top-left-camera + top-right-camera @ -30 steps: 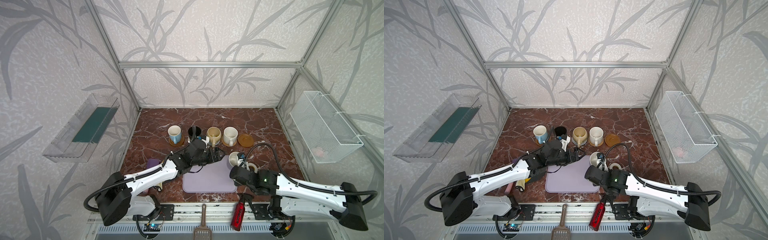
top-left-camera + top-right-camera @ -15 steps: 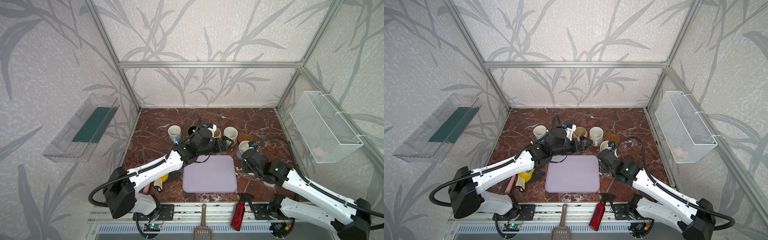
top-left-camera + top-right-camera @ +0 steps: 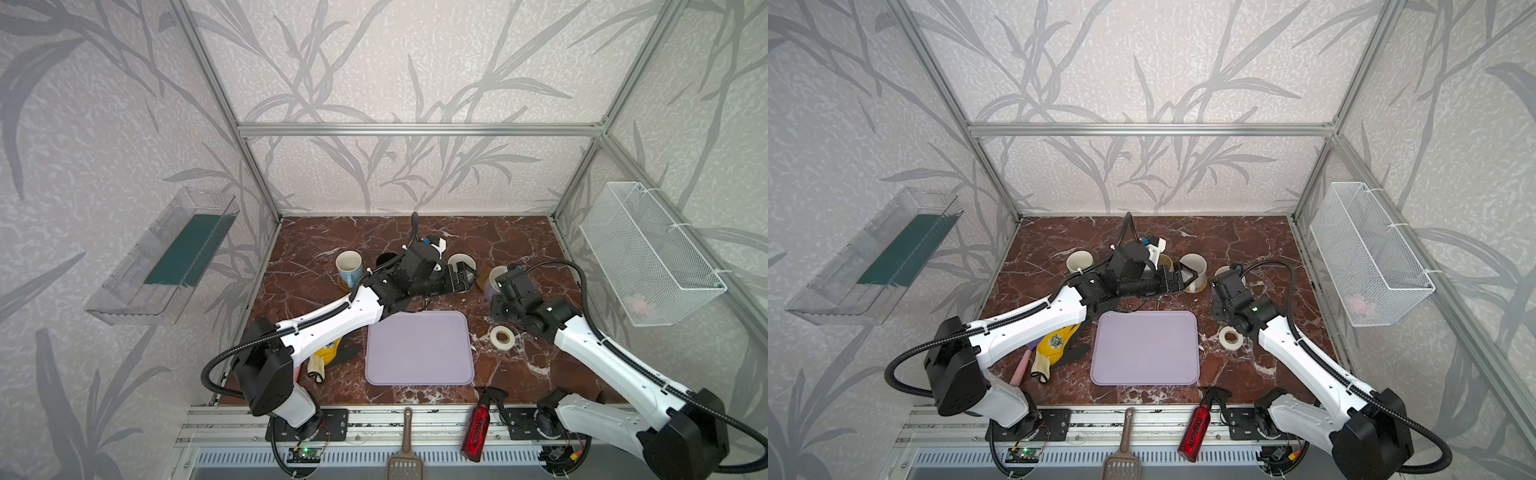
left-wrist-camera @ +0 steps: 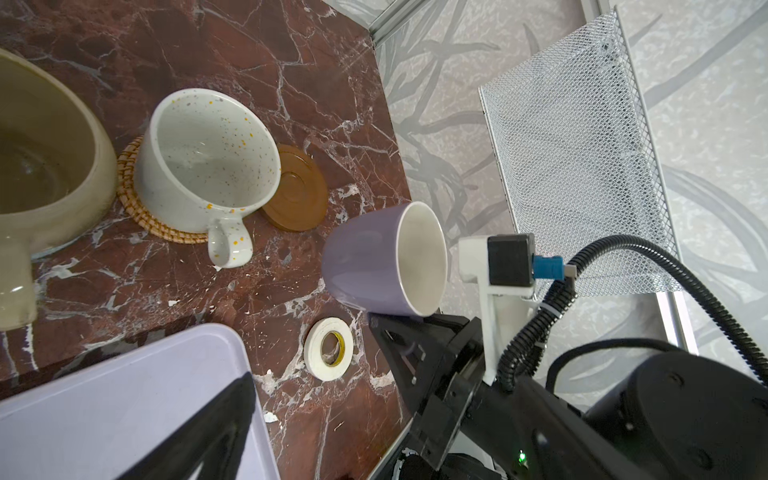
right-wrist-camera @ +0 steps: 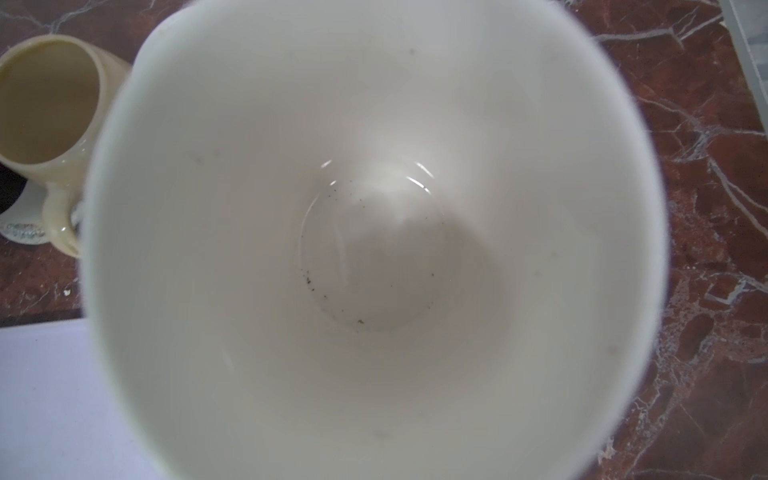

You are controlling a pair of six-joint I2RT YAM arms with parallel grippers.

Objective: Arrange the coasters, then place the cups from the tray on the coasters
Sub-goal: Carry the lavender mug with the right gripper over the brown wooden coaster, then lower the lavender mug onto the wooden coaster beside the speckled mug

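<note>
While the tray (image 3: 419, 349) is bare, the right jaws pinch the purple cup (image 4: 374, 257), tilted in the air just beside the brown coaster (image 4: 299, 195). The left jaws are spread wide and empty near that coaster. Next, the cup likely needs straightening and setting on it.

Your left arm (image 3: 332, 320) and right arm (image 3: 615, 363) wear white shells over black joints, with ribbed black cables (image 4: 524, 336) alongside and white camera mounts (image 4: 473, 257) with blue plugs (image 4: 547, 267) at the wrists.
</note>
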